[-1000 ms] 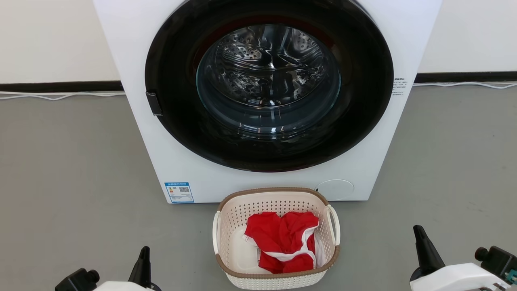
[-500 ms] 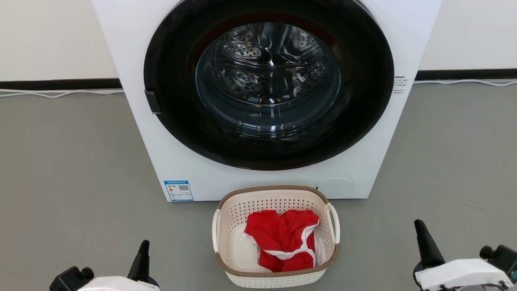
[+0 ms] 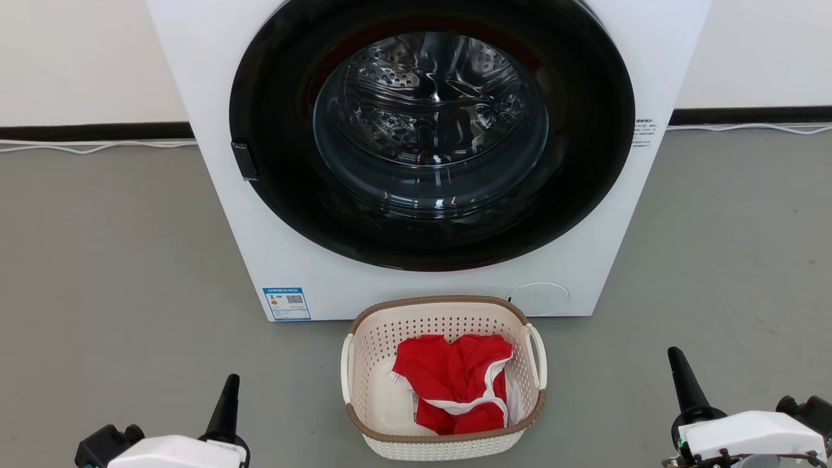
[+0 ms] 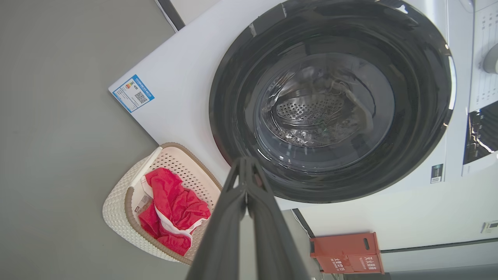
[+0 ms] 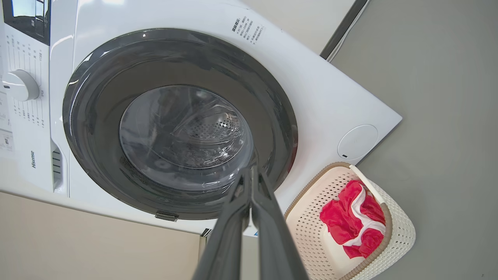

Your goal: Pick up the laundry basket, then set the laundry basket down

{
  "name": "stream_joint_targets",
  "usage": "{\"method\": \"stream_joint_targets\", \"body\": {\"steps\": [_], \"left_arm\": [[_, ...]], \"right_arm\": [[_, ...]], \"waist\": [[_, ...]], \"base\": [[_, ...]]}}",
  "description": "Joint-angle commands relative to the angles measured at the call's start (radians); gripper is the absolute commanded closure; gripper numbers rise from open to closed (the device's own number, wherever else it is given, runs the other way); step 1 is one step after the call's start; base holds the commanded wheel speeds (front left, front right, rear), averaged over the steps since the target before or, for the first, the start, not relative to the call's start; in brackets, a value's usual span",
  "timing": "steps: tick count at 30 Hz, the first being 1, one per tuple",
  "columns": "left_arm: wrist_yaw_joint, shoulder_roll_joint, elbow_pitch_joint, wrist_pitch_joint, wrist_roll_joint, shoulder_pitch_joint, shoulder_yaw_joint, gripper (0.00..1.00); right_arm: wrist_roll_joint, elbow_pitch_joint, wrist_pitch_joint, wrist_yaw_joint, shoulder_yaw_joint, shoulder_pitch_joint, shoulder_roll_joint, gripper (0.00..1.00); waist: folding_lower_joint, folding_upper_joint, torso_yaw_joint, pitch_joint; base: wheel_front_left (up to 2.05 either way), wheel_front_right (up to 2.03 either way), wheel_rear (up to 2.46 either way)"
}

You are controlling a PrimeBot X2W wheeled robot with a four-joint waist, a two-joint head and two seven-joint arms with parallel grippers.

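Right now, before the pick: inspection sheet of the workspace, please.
Surface: grey floor, flat.
Job's things: laundry basket upright on the floor just in front of the washer; red-and-white garment inside; both loop handles free.
Clutter: nothing seen.
Grippers: left gripper and right gripper both shut, empty, low on either side of the basket, apart from it.
Cables: white cable along the wall base, away from the basket.
Surroundings: white washer, round door looks shut; red box by the wall beside it.
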Motion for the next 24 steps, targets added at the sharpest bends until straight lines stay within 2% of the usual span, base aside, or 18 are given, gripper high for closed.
{"method": "stream_joint_targets", "body": {"steps": [1,24], "left_arm": [[-0.012,0.004,-0.023,0.006,-0.024,-0.063,0.026,1.0],[-0.062,-0.002,-0.018,0.065,-0.267,-0.1,0.067,1.0]], "right_arm": [[0.028,-0.025,0.006,0.005,0.012,-0.047,-0.011,1.0],[0.319,-0.02,0.032,0.006,0.013,-0.078,-0.013,1.0]], "waist": [[-0.0001,-0.0001,0.0,0.0],[0.0,-0.0001,-0.002,0.014]], "base": [[0.0,0.0,0.0],[0.0,0.0,0.0]]}}
